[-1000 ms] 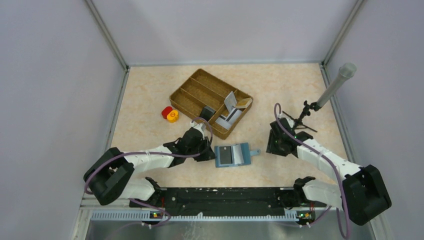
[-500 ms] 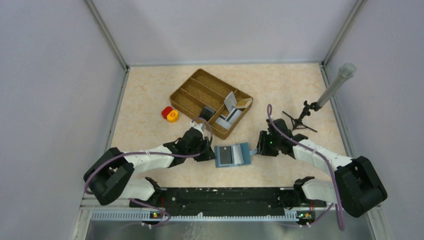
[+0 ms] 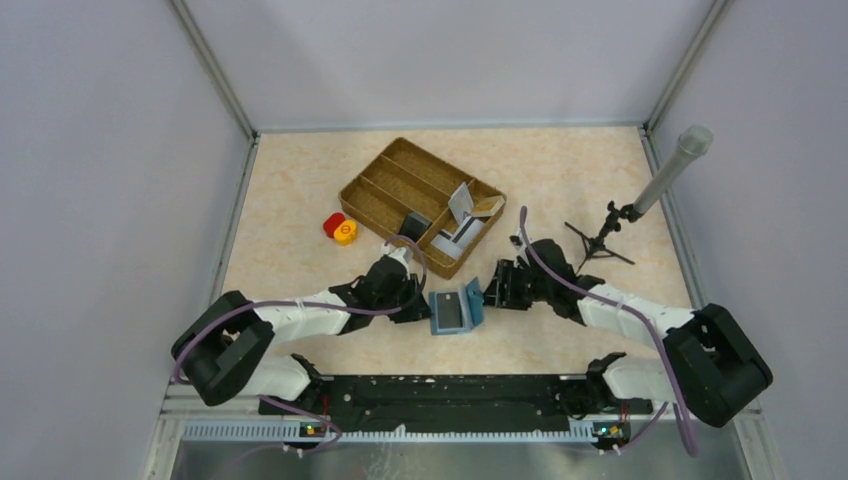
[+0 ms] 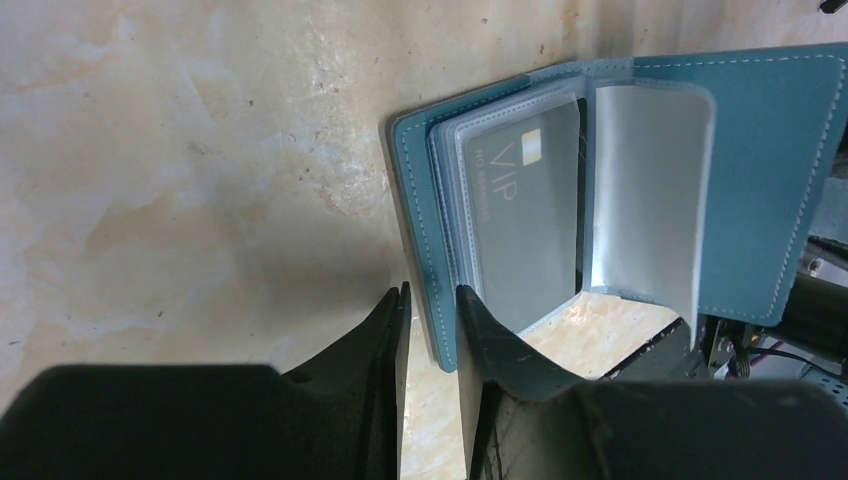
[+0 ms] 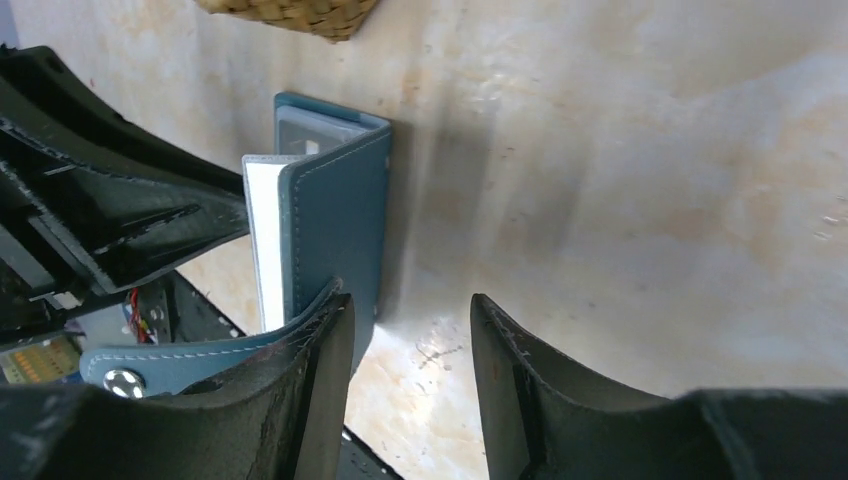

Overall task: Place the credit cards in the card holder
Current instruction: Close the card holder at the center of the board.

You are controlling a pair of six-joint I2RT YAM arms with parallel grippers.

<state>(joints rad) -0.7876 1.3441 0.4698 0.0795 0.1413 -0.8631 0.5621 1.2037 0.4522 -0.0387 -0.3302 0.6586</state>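
Card holder (image 3: 455, 310) with its edge at the left gripper's parted tips, flap raised against the right gripper (image 5: 410, 330), jaws parted and empty; one card (image 4: 525, 220) sleeved inside, more cards (image 3: 462, 203) in the tray (image 3: 385, 185).

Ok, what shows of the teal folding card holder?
Teal stitched leather-look card holder, half open on the beige marbled table. One cover lies flat, its edge at the left pincer's parted tips; the other stands upright against the open right pincer. A clear sleeve inside holds a dark VIP card.
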